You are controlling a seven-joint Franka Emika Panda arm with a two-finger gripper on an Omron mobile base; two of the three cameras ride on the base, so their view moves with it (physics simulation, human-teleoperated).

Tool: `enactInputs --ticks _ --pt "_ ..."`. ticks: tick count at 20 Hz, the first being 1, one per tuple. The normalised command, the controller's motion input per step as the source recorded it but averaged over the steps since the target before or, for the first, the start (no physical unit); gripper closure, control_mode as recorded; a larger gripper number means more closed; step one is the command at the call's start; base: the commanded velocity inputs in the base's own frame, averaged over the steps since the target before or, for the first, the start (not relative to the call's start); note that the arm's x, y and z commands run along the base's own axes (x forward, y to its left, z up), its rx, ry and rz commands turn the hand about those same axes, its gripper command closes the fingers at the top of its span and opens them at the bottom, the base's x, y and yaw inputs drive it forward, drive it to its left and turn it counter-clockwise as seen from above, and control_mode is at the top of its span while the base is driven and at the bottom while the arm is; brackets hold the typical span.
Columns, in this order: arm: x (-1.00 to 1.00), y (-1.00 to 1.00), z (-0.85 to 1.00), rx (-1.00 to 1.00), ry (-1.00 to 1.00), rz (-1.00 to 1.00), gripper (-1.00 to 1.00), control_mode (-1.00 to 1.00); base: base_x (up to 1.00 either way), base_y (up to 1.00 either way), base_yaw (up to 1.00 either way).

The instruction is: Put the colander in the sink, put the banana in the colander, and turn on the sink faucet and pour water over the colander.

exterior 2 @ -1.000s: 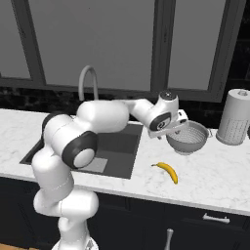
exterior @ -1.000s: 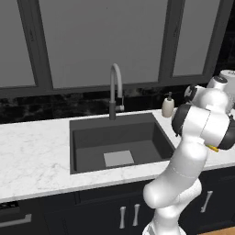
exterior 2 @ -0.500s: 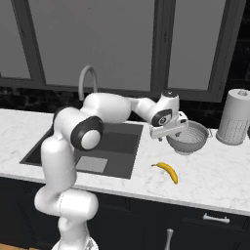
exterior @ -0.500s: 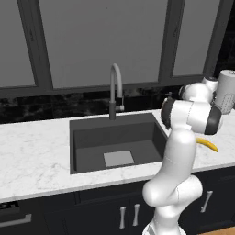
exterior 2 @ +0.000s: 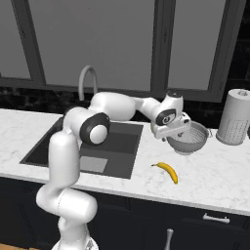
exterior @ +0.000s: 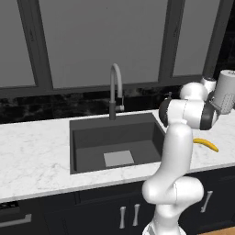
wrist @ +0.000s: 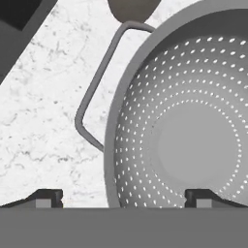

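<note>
**Swinging over to the colander's rim**

Reaching further toward the perforated bowl than a second ago, the arm is now lowering its hand at the near rim.

Left base view: the small yellow curved banana point(exterior: 206, 144) is lying on marble, right of the dark grey rectangular sink point(exterior: 117, 142); the tall gooseneck sink faucet point(exterior: 114, 91) is rising behind that sink.

Right base view: the two-finger gripper point(exterior 2: 175, 131) is hanging at the sink-side rim of the round silver-grey perforated colander point(exterior 2: 190, 138), which is sitting on marble right of the sink.

Hand view: the fingertips point(wrist: 46, 197) are standing wide apart, straddling the colander's rim, one tip outside, one inside; its wire handle point(wrist: 99, 80) is lying just ahead.
</note>
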Motion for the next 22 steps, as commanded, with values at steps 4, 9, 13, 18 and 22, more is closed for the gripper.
enactInputs --ticks 4,9,13,18,22 --pt "0.01 -0.10 -0.24 0.00 0.00 0.10 -1.00 -1.00 0.00 0.00 0.00" --pt "0.00 0.00 -0.26 0.00 0.00 0.13 -1.00 -1.00 0.00 0.00 0.00" --pt "-0.04 0.24 -0.17 0.00 0.00 0.14 1.00 -1.00 0.00 0.00 0.00" --pt "-0.17 0.51 0.00 0.00 -0.07 0.16 1.00 -1.00 0.00 0.00 0.00" --pt "-0.09 0.81 0.01 0.00 -0.03 0.24 1.00 -1.00 0.00 0.00 0.00"
